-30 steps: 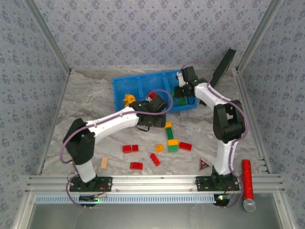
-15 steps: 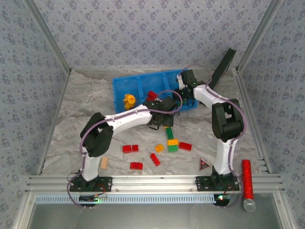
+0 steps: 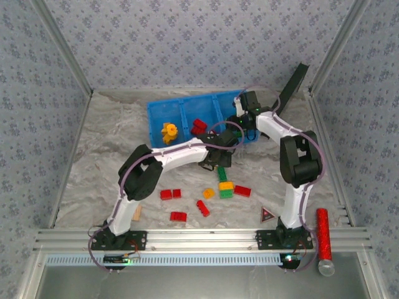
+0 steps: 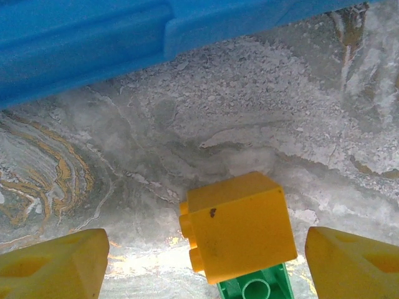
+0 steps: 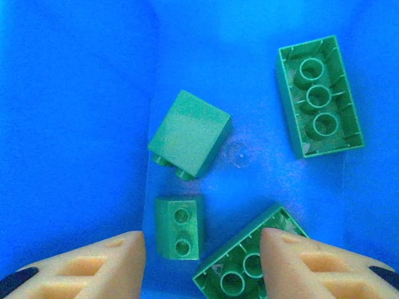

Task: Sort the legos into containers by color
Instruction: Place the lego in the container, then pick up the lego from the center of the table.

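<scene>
Left wrist view: the left end effector [image 4: 206, 265] stands released, a yellow brick [image 4: 240, 227] lying untouched between its jaws. The right end effector [image 5: 202, 261], released, hangs over green bricks [image 5: 190, 134] in the bin [image 5: 75, 124].

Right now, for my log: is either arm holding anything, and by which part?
Nothing is held: left jaws open over a yellow brick, right jaws open above green bricks.

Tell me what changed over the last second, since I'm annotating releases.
The left end effector, open, swung right to the yellow brick beside the blue bin. The right end effector opened above the green bricks in the bin. Bin and loose bricks stayed put.
</scene>
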Tool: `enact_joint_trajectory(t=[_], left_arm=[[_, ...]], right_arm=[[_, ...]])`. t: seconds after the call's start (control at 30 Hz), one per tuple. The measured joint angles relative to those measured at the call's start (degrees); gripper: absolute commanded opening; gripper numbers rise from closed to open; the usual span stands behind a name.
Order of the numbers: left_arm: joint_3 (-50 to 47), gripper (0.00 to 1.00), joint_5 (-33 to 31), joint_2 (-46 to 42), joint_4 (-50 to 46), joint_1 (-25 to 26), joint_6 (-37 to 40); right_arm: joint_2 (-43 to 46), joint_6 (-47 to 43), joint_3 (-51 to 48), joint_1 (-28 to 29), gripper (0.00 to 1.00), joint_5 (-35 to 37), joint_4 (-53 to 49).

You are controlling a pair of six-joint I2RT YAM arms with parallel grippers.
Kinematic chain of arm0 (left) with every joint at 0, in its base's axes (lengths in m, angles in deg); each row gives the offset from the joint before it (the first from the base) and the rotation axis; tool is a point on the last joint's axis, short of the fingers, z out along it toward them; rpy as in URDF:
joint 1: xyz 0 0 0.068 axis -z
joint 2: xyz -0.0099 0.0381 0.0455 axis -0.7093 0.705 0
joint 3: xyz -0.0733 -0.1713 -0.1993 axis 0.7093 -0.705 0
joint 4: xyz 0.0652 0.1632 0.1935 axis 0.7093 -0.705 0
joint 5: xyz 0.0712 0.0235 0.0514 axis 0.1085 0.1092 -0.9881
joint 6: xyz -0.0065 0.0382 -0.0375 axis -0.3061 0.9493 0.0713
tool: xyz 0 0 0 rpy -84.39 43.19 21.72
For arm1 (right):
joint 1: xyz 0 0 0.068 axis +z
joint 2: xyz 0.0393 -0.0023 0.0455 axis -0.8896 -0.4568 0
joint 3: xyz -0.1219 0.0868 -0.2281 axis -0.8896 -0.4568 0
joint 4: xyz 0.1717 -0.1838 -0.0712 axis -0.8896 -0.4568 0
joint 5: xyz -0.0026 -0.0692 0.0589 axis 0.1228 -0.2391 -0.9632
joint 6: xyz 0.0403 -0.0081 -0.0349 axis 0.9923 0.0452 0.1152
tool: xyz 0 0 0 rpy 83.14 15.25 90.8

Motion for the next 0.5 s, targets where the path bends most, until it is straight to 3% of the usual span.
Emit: enact_joint_trajectory(t=[0.5], left_arm=[[3.02,0.74,-1.77,6.12,0.15,0.37,-1.73]], right_arm=[[11.26,1.36,-8.59,-0.31,0.53,-0.76,0.11]])
